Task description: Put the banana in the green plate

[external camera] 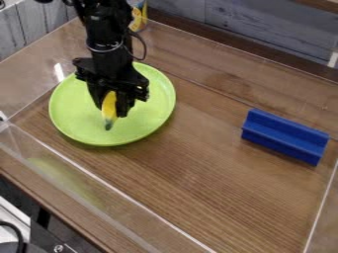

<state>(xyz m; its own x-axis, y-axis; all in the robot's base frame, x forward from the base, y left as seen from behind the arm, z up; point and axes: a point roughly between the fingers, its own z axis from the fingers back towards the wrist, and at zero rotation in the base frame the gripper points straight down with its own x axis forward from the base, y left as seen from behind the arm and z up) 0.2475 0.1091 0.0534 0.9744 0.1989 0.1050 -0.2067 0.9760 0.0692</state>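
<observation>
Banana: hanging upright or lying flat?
Upright, slightly slanted: the banana points tip-down from the gripper, over the green plate.

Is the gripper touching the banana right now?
Touching: the camera view shows the gripper closed on the banana, its yellow body between the fingers.

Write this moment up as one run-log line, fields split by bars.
gripper: shut on banana | position: over green plate | banana: hanging tip-down, contact with plate unclear | release: not yet
</observation>
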